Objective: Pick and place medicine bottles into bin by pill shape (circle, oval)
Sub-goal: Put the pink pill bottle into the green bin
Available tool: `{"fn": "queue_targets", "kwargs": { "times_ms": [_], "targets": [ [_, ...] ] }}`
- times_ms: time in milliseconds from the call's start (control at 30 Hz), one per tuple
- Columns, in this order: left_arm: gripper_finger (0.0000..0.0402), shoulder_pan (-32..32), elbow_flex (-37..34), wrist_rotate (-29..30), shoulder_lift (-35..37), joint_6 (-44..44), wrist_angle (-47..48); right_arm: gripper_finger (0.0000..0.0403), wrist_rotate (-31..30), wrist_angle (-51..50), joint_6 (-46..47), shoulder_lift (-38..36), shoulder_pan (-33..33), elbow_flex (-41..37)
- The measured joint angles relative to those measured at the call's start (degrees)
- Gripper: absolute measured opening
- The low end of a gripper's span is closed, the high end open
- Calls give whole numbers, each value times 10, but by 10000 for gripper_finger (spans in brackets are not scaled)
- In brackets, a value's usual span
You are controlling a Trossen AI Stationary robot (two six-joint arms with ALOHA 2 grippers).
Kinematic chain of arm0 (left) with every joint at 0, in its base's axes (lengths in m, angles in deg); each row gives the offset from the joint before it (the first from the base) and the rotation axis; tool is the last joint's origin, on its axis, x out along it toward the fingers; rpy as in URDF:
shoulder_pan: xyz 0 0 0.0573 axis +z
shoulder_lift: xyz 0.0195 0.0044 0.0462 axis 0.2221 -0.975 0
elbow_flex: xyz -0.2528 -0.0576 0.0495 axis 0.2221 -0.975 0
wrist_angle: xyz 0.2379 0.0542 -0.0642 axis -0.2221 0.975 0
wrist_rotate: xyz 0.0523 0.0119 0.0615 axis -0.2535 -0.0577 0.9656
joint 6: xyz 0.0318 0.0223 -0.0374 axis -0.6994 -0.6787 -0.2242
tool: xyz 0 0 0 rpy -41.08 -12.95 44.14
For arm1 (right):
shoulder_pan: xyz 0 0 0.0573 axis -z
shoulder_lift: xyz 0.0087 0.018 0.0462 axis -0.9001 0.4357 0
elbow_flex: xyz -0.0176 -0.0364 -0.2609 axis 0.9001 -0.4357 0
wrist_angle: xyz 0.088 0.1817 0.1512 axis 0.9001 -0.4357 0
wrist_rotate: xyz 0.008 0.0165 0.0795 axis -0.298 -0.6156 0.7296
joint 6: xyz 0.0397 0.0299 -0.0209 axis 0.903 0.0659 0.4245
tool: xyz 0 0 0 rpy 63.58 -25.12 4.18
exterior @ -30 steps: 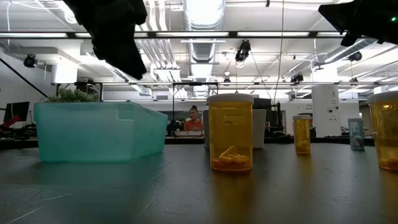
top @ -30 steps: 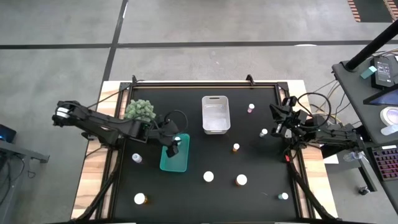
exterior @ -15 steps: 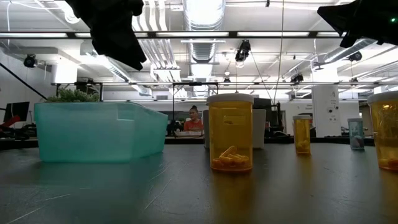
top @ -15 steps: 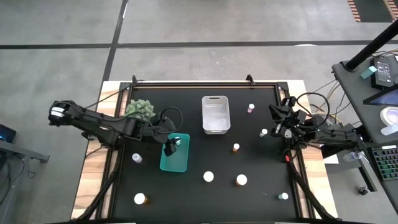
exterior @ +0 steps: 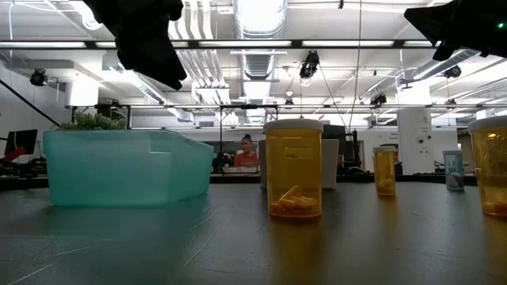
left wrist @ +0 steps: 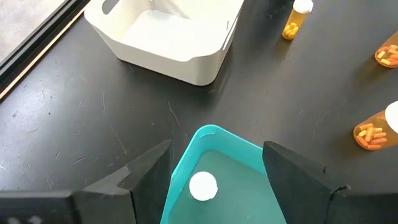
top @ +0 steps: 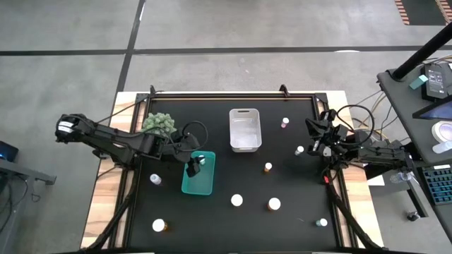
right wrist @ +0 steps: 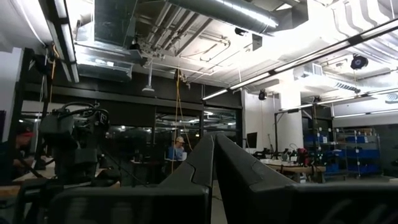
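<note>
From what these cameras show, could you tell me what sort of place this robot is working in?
Probably an open-plan robotics lab or workshop: exposed ceiling ducts and strip lights, a polished concrete floor, and a neighbouring desk with a keyboard beside the black work table.

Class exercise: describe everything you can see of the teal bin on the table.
The teal bin is a small, translucent, plastic-looking rectangular tub with rounded corners, sitting flat and upright on the black table, left of centre, below the white bin. One white-capped bottle lies inside. The left gripper, fingers open, hovers above its upper end, not touching.
</note>
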Motion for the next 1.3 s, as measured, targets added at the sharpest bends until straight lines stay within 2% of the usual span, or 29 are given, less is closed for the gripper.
{"fn": "queue_targets", "kwargs": {
  "times_ms": [167,267,433,567,700,900,1100,1300],
  "targets": [
    [233,0,0,0,0,-1,-4,9,0,0,4,0,0,0],
    [233,0,0,8,0,-28,-37,9,1,12,36,0,0,0],
    [233,0,0,15,0,-168,-205,9,31,32,141,0,0,0],
    [233,2,0,15,0,-324,-344,9,14,32,243,0,0,0],
    [233,6,0,15,0,-411,-406,9,0,27,304,3,0,0],
    [233,6,-30,15,0,-422,-424,9,-1,7,321,4,0,0],
    [233,6,-86,15,12,-419,-500,9,-77,-14,322,27,0,1],
    [233,16,-116,15,38,-419,-537,9,-163,-182,349,79,0,58]
  ]
}}
